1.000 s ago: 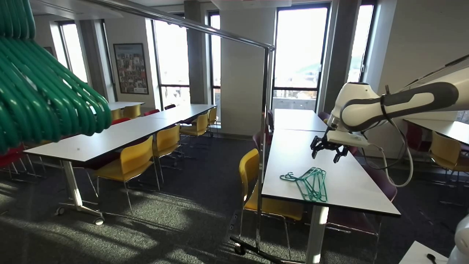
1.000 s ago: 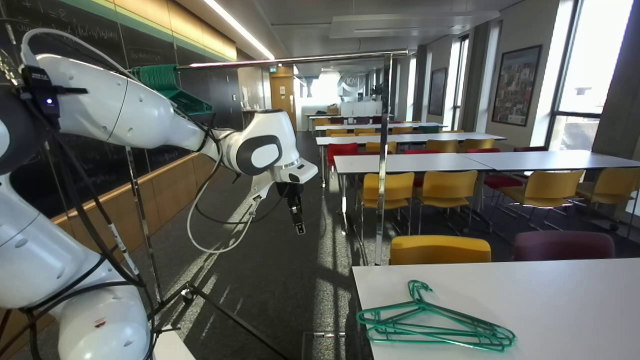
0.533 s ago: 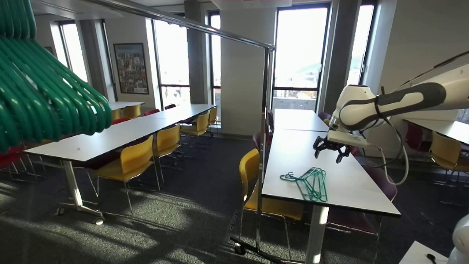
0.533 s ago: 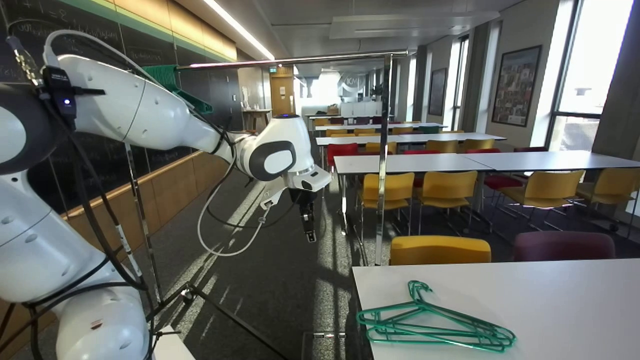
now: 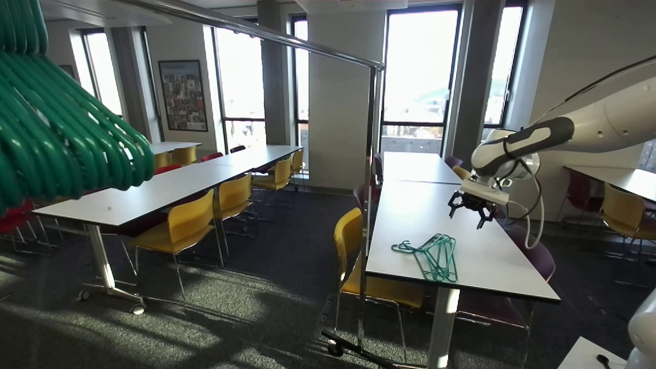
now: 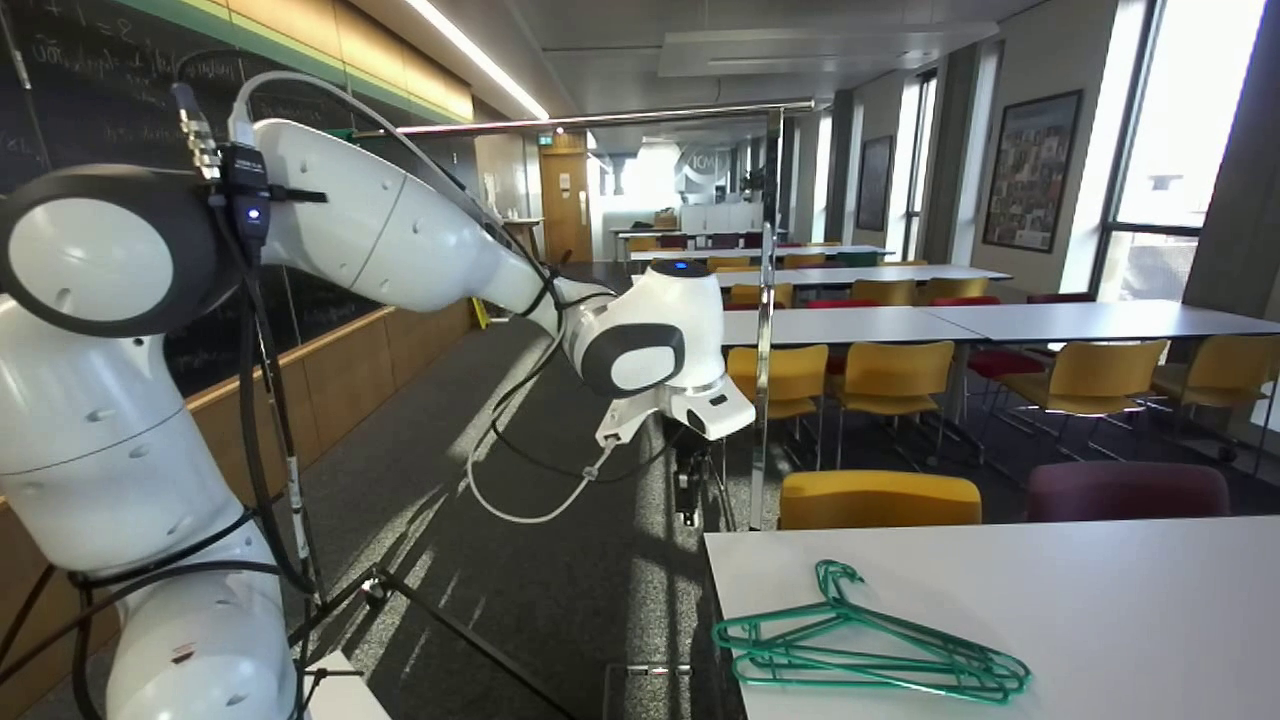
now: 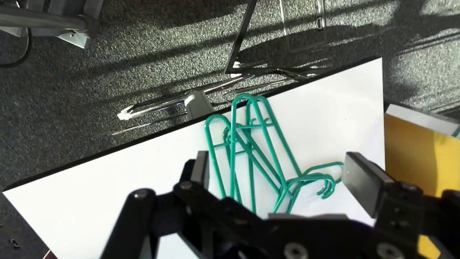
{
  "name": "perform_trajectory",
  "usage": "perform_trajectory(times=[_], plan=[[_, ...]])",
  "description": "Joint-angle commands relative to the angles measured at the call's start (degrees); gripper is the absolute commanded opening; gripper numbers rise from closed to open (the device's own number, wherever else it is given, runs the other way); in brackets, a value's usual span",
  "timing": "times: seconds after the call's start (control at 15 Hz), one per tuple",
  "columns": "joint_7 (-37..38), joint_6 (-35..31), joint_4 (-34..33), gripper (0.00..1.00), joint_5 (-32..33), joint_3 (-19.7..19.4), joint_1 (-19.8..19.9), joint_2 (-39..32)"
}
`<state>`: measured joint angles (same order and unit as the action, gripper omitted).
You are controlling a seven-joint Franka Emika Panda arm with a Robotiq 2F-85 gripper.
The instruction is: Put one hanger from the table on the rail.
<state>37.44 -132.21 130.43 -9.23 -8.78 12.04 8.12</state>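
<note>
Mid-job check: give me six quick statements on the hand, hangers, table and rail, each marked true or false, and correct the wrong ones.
1. The hand is open. True.
2. Green hangers lie on the table. True.
3. The hand is touching the hangers. False: both exterior views show a gap between them.
4. The rail runs higher than the table. True.
5. The hangers lie neatly apart. False: they overlap in a heap.
6. The table has a black top. False: its top is white.
</note>
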Motion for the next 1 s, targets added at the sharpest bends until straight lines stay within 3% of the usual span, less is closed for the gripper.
perform_trajectory(times=[0.0,0.13,0.2,0.4,0.93], plan=[[0.6,-4.6,-6.7,1.00,0.2,-1.3,0.6,-9.7],[2.6,-4.8,-9.2,1.00,1.9,-2.1,0.3,-13.0],[0.4,-4.6,-5.2,1.00,0.4,-2.2,-0.2,-9.4],[0.6,-4.8,-8.3,1.00,0.5,-2.8,-0.4,-13.5],[2.3,-6.5,-9.6,1.00,1.1,-3.0,-0.6,-15.8]])
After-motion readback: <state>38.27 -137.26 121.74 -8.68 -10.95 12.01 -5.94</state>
